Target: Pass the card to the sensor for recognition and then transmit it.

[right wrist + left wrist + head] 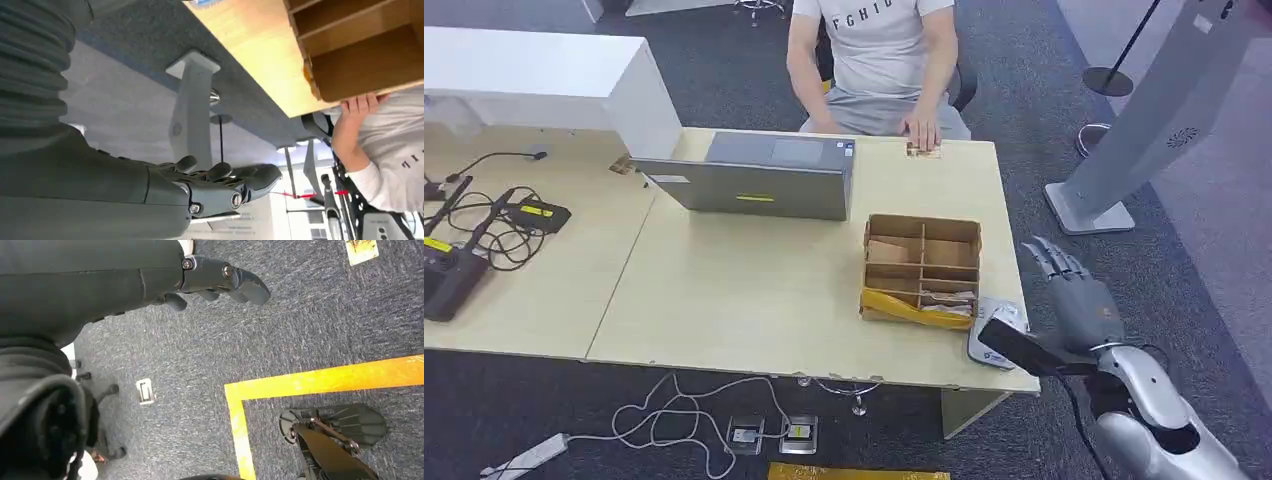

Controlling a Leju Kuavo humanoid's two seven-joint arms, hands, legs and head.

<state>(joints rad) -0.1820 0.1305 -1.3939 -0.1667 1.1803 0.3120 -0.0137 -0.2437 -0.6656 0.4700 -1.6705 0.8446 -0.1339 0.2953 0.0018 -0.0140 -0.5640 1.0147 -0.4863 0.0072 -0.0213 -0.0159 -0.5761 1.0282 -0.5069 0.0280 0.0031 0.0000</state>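
The bench (754, 290) looks like pale matt wood laminate. At centre right of the frame the divided box (921, 268) is brown cardboard. The laptop (759, 175) has a smooth grey shell. The floor carpet (310, 315) is rough dark fabric, and the right hand (1074, 290) is matt grey plastic or metal

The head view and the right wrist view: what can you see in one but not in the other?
The head view has the laptop, the sensor pad at the table's near corner and cables on the carpet. The right wrist view has the right hand's fingers from close behind, apart and holding nothing. Both show the right hand, the cardboard box, the table and the person whose hand rests at the far edge.
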